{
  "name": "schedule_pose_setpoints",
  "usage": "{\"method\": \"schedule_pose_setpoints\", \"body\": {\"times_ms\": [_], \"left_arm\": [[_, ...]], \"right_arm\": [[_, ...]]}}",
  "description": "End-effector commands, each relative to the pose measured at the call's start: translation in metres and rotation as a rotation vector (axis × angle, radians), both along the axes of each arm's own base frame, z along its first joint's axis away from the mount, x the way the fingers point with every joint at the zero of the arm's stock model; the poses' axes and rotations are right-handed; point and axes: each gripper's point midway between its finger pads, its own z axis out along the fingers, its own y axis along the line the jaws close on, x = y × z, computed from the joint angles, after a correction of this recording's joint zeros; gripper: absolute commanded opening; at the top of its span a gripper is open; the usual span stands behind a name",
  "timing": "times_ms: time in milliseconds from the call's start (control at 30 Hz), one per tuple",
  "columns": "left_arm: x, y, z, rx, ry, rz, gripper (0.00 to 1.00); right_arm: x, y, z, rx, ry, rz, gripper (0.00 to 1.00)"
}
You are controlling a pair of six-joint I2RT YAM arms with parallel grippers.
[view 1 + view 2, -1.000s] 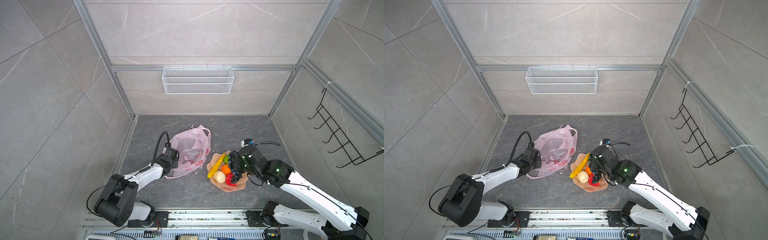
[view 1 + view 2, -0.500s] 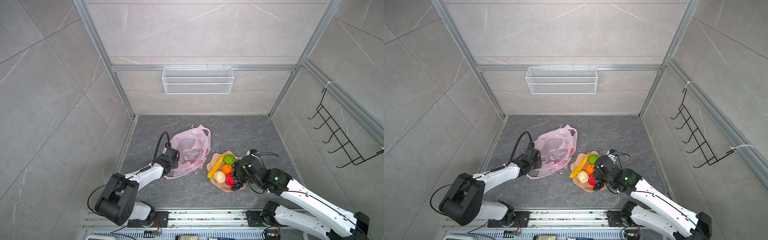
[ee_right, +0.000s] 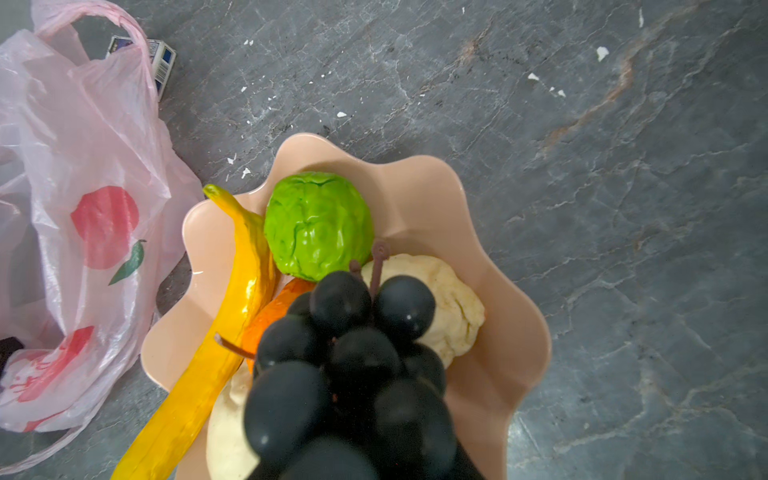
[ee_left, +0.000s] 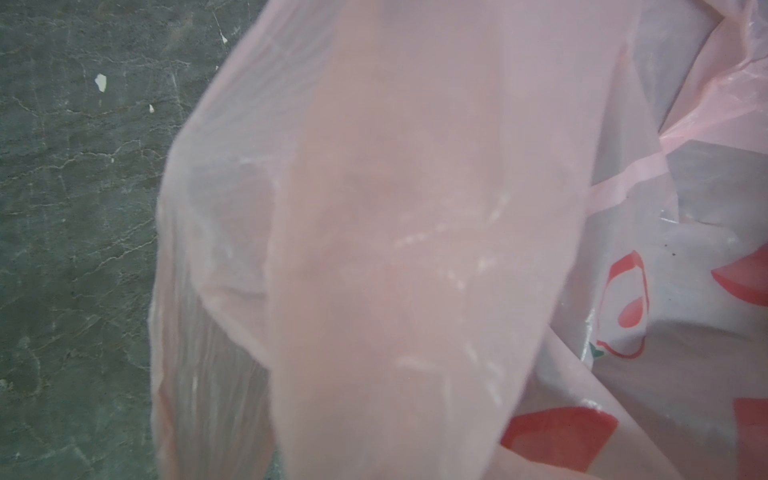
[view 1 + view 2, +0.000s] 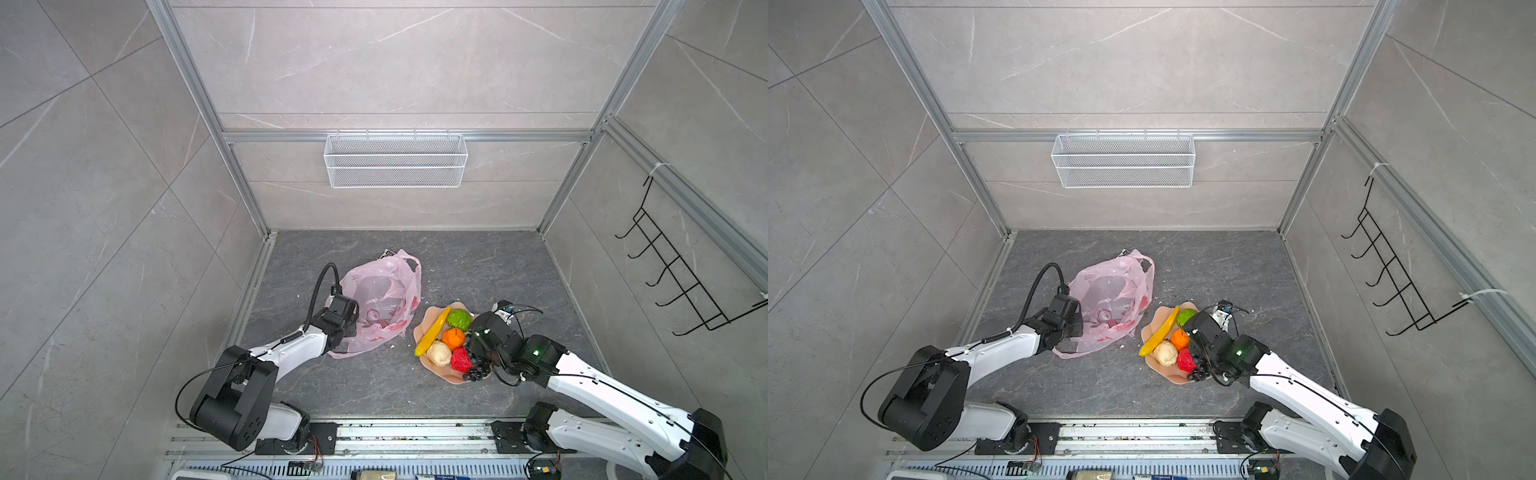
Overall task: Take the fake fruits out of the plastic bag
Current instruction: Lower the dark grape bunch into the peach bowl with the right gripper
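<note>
Draws right gripper (image 5: 477,356) back toward plate's (image 3: 419,195) near rim within the last second, closed partway on grapes (image 3: 345,365), hung just above the pile; reads as last fruit nearly delivered. Keeps left gripper (image 5: 352,326) fully closed on bag (image 5: 382,291) edge, unmoved. Shows bag slumped on floor (image 5: 478,266) beside plate, translucent pink, red print, no fruit visible inside. Leaves banana (image 5: 432,331), green fruit (image 5: 458,319), orange (image 5: 453,338), beige fruit (image 5: 439,353), red fruit (image 5: 460,358) on plate.

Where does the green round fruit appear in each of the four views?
Top view: green round fruit at the far end of the plate, beside the banana.
Top view: same place.
Left wrist: not in it.
Right wrist: mid-picture, beside the banana, beyond the grape bunch.
Shared landmark: the plastic bag, seen in all four.
</note>
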Motion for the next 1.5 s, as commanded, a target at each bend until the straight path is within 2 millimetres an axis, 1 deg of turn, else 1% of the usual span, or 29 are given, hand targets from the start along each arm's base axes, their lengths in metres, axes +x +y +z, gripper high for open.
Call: {"method": "schedule_pose_setpoints", "body": {"times_ms": [0,400,500,633,767,1000,1333,1467], "left_arm": [[0.01,-0.003,0.012,-0.006,-0.037,0.005,0.07],[0.01,-0.003,0.01,-0.003,-0.032,0.005,0.07],[0.011,-0.003,0.01,-0.002,-0.033,0.004,0.07],[0.011,-0.003,0.009,-0.001,-0.03,0.003,0.07],[0.011,-0.004,0.009,-0.003,-0.029,0.002,0.07],[0.011,-0.004,0.008,-0.004,-0.027,0.001,0.07],[0.011,-0.004,0.009,-0.001,-0.028,0.0,0.07],[0.011,-0.004,0.008,-0.001,-0.027,-0.001,0.07]], "right_arm": [[0.009,-0.006,0.003,-0.045,-0.031,-0.007,0.36],[0.018,-0.012,-0.01,-0.11,-0.021,0.004,0.39],[0.02,-0.016,-0.011,-0.13,-0.021,-0.007,0.41],[0.021,-0.021,-0.015,-0.163,-0.014,-0.014,0.46],[0.024,-0.021,-0.016,-0.173,-0.009,-0.015,0.52],[0.026,-0.026,-0.018,-0.208,-0.001,-0.025,0.6],[0.031,-0.028,-0.021,-0.247,0.005,-0.021,0.65],[0.032,-0.033,-0.022,-0.26,0.025,-0.043,0.72]]}}
